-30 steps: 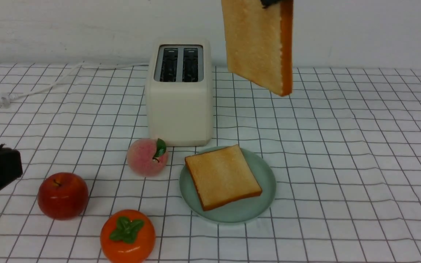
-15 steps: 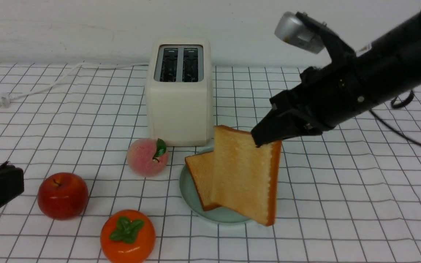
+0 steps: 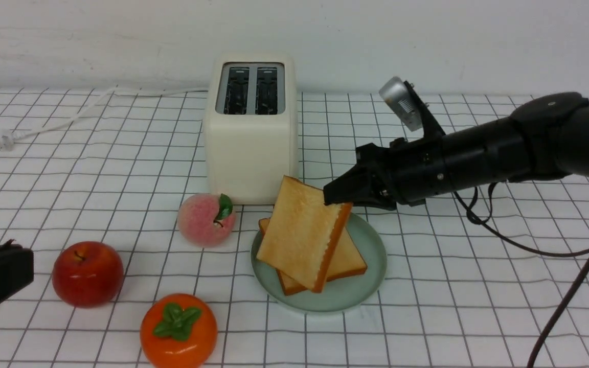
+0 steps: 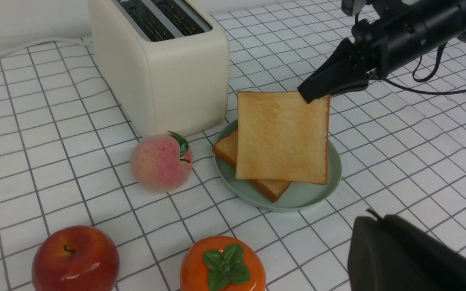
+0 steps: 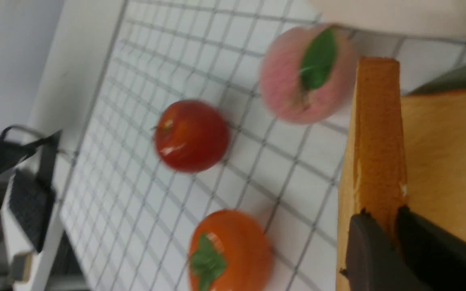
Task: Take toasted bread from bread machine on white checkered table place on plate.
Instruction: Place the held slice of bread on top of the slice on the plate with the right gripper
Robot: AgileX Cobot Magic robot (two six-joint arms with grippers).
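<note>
White-gridded desk (image 3: 478, 286), cloth flat, pale wall behind. All positions are taken from the plate (image 3: 361, 287).

- Nearer than the plate, to its left: persimmon (image 3: 178, 329). Further left: apple (image 3: 88, 273).
- Left tool (image 3: 21, 266): well apart from the plate, at the frame's left edge, pressed closed, nothing seen in it. Idle.
- On the plate: lower slice (image 3: 349, 257) of toasted bread, lying flat.
- Over it: held slice (image 3: 297, 235), tilted. Its low edge appears to rest on the lower slice at the plate's near side; its high corner is up at the far side.
- Right tool (image 3: 333, 197): clenched on that high corner. The right wrist view shows the crust pinched between the jaws.
- Just left of the plate: peach (image 3: 206, 220).
- Just behind the plate: bread machine (image 3: 251, 143), both slots bare.

Judgement: this is the final lay-down, with the last slice being set on the plate.

Method notes:
1. Bring the pinched corner down, pivoting on the resting edge, until the faces meet.
2. Do not let go while the slice is tilted, or it may flop or slide off the plate's near rim.
3. Keep the stack centred on the plate, clear of the peach.
4. Part the jaws fully before retreating.
5. Draw away to the plate's right and upward, so the fingers do not drag the crust or clip the bread machine.
</note>
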